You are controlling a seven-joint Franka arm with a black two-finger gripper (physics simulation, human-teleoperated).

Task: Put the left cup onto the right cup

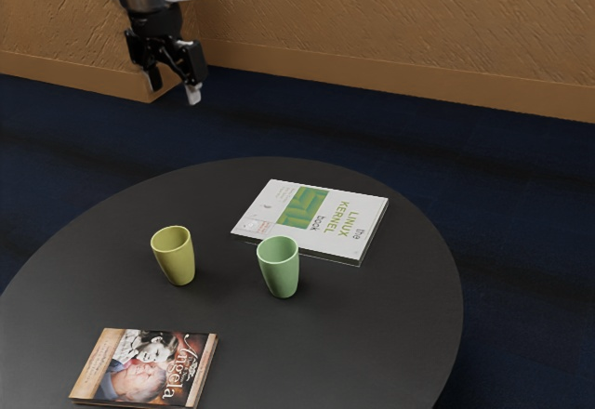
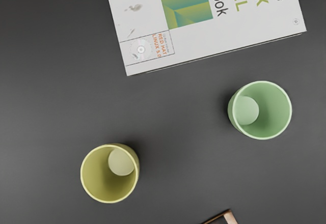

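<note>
Nearest you at lower left, a photo-cover book [image 1: 144,367] lies just inside the frame's edge; just beyond it the yellow-green left cup [image 1: 174,254] stands upright at centre-left, near the green right cup [image 1: 279,265]. Both look light and tapered, so an off-centre grasp or set-down could topple either. Far back, upper left, your gripper [image 1: 175,91] hangs high, jaws parted, empty.

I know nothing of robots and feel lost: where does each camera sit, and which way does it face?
Exterior view: beside the arm, raised, looking down across the round table; the arm's end and open tool show at its upper left.
Wrist view: on the arm's hand, looking straight down at the tabletop.
Shared: the yellow-green cup, the green cup and the Linux book.
</note>
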